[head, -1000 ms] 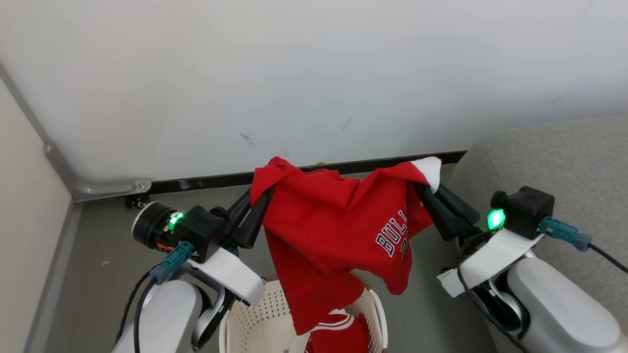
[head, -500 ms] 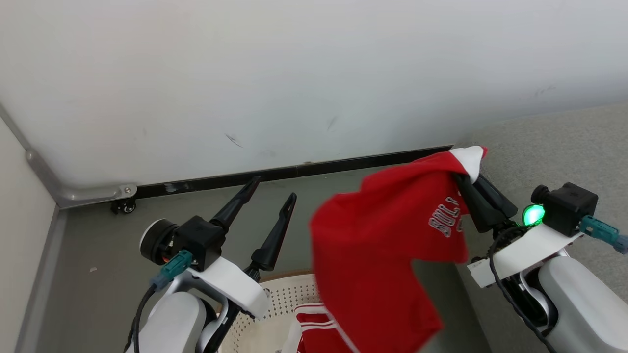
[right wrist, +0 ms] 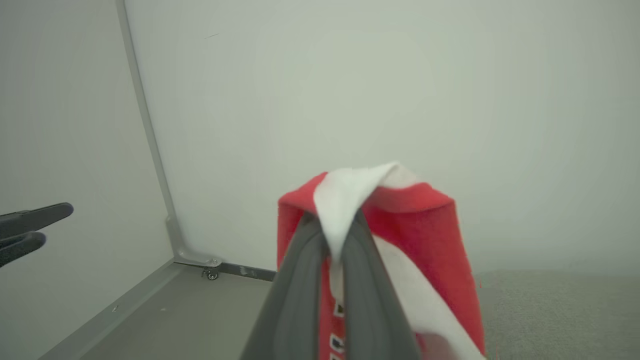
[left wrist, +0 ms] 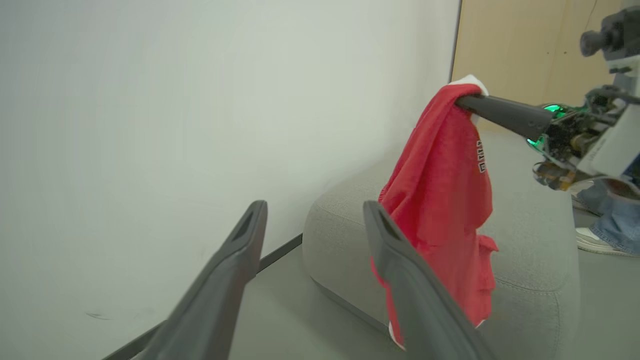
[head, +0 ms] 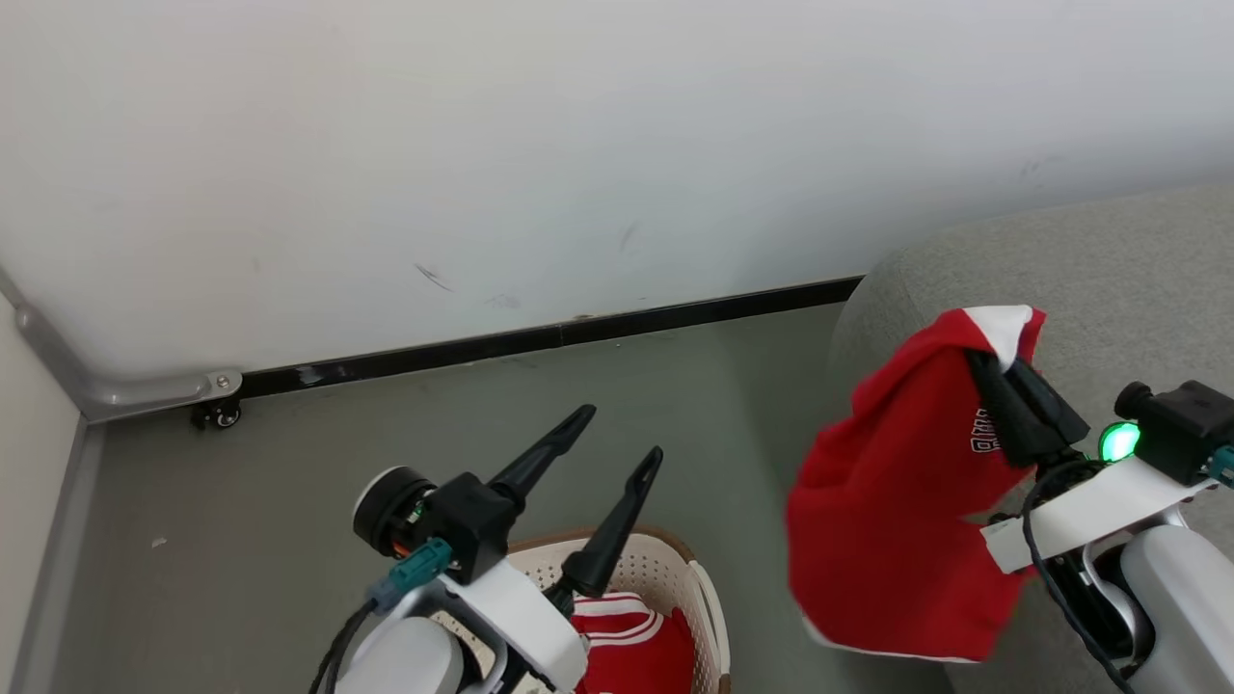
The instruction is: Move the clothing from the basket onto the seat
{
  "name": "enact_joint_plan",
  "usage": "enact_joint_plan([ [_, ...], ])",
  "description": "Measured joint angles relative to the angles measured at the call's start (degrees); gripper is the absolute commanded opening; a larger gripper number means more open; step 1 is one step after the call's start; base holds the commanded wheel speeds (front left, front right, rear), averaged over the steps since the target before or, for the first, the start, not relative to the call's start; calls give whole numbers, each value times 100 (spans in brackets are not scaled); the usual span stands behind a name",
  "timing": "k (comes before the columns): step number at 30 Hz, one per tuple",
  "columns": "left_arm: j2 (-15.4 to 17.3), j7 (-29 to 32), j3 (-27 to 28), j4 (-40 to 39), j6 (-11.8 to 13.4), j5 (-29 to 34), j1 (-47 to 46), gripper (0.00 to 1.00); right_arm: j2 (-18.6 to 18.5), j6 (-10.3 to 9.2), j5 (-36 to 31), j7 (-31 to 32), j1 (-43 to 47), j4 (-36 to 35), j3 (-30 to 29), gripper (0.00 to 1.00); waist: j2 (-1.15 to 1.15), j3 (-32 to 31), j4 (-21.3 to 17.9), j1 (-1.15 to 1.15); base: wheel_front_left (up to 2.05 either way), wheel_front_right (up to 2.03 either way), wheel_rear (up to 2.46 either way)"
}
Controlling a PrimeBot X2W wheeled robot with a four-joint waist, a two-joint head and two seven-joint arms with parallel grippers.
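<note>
A red jersey with white trim hangs from my right gripper, which is shut on its white-edged top. It dangles beside the rounded left edge of the grey seat, above the floor. In the right wrist view the fingers pinch the white trim of the jersey. My left gripper is open and holds nothing, above the cream basket. A second red garment with white stripes lies in the basket. The left wrist view looks between its open gripper at the hanging jersey and the seat.
A white wall with a black baseboard runs behind. A small caster sits at the left corner on the grey floor. A person's jeans leg and shoe stand beyond the seat.
The left gripper let go of the jersey and opened. The right gripper carried the jersey rightwards to the seat's edge. The head camera turned right too.
</note>
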Motion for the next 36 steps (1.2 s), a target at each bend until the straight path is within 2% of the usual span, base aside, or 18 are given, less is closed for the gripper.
enact_joint_plan([
  [5,13,-15,-452,-159,0,-111,5,100,-33,0,-56,0,79,-76,-269,0,0,6,-94,0,0,0,0],
  [15,27,-26,-914,-335,0,-416,7,100,-85,0,-229,0,313,-191,-670,0,0,24,-291,0,0,0,0],
  [29,67,-33,-1128,-464,0,-604,6,100,-82,0,-411,0,588,-270,-1152,0,0,82,-586,0,0,0,0],
  [36,197,-33,-1173,-466,0,-590,5,100,-22,0,-411,0,634,-222,-1190,0,0,161,-719,0,0,0,0],
])
